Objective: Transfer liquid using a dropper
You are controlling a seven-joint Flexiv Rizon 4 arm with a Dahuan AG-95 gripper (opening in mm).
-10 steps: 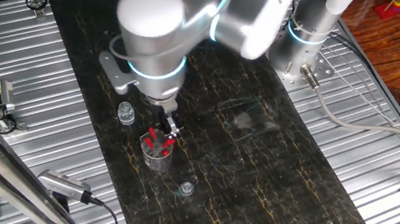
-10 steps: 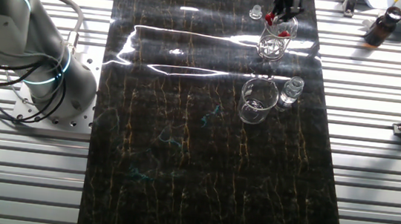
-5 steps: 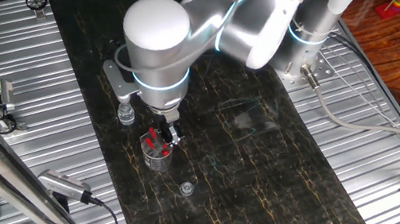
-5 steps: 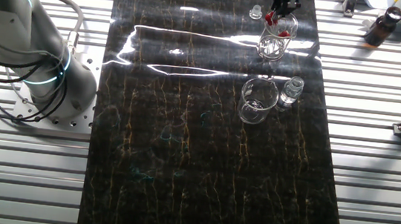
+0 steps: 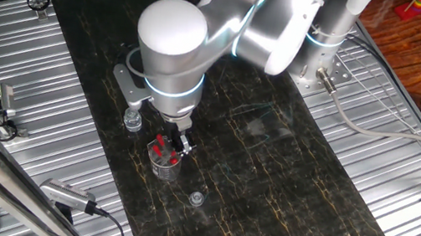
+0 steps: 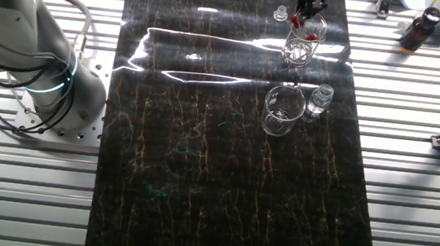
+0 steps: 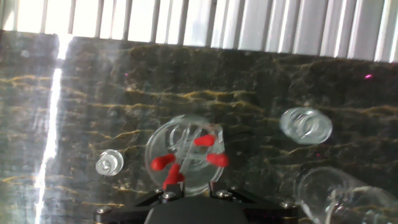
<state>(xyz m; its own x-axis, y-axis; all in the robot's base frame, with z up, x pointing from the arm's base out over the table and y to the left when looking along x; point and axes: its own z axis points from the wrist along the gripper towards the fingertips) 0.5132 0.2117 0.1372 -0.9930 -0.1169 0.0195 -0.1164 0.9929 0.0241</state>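
A small glass beaker (image 5: pixel 162 164) holds several droppers with red bulbs (image 7: pixel 163 163); it shows in the other fixed view (image 6: pixel 301 48) and at centre in the hand view (image 7: pixel 186 134). My gripper (image 5: pixel 180 142) hangs just above its rim, at the top edge of the other fixed view (image 6: pixel 310 1). In the hand view the gripper (image 7: pixel 194 191) has its jaws apart. One red bulb (image 7: pixel 174 176) lies right by the left fingertip (image 7: pixel 168 194), and nothing is held. A larger empty beaker (image 6: pixel 283 111) stands nearby, and shows at the lower right of the hand view (image 7: pixel 339 193).
A small clear vial (image 6: pixel 318 101) stands beside the larger beaker, and shows in the first fixed view (image 5: pixel 133 120) and the hand view (image 7: pixel 305 124). A small glass cap (image 5: pixel 196 198) lies on the dark mat beyond the dropper beaker (image 7: pixel 109 163). Ribbed metal flanks the mat.
The arm has shifted slightly right and the gripper has come down a little closer over the dropper beaker. The beakers, vial and cap have not moved.
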